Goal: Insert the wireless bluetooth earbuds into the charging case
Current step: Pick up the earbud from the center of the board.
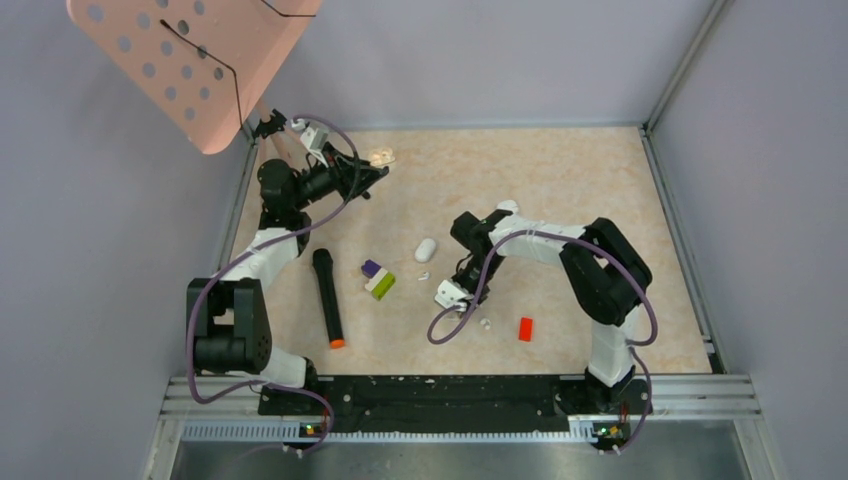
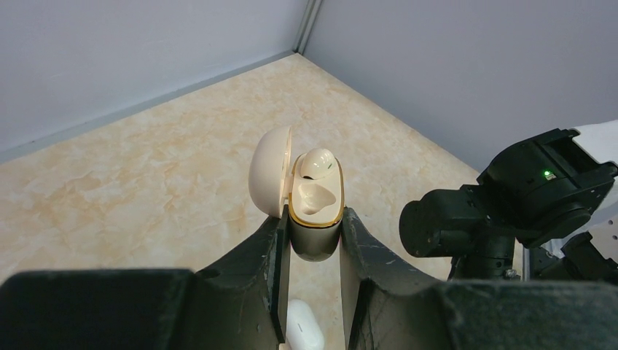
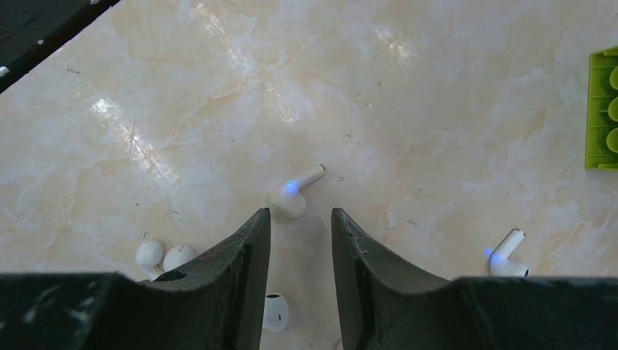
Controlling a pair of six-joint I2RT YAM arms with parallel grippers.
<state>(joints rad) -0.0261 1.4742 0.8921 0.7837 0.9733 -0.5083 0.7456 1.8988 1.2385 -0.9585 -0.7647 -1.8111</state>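
- My left gripper [image 2: 313, 219] is up over the far left of the table [image 1: 560, 180]. Its fingers [image 2: 271, 255] are clamped on the base of the cream charging case [image 2: 315, 237].
- The case stands upright with its lid [image 2: 270, 171] swung open. A rounded earbud [image 2: 317, 162] sits in the upper socket; I can't tell whether the lower socket is filled.
- My right gripper [image 3: 300, 219] hangs low over the near middle, its fingers [image 3: 255, 240] partly apart with nothing between the tips.
- A stemmed earbud [image 3: 293, 193] with a blue light lies on the table just past those tips, untouched.
- Two roundish earbuds [image 3: 149, 254] lie to that gripper's right, towards the red brick [image 1: 525, 328].
- Another stemmed earbud [image 3: 506, 255] lies to its left, towards the green brick [image 3: 603, 109].
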